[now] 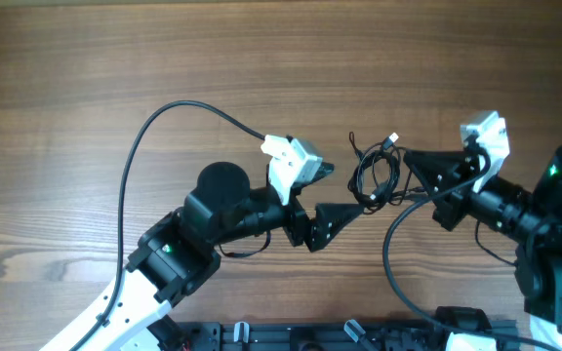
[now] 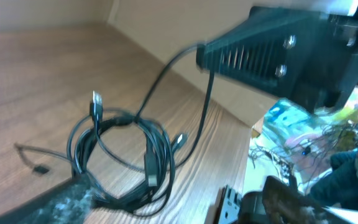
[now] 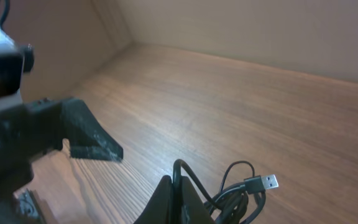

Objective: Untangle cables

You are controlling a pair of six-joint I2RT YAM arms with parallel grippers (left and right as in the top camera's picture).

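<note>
Wood-grain surface, both arms reaching in toward the middle. Cables lie in a small coiled bundle between them. Right claw is clamped on one strand at the bundle's edge. Left claw stands wide open just beside the coil, holding nothing. I judge the wires light, limp and springy, likely to slip. Best hold looks to be close behind a plug, where a strand is stiffest.

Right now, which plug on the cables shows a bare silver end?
The USB plug at the far edge of the cables: flat silver shell on a black body. The other ends are too blurred to tell.
</note>
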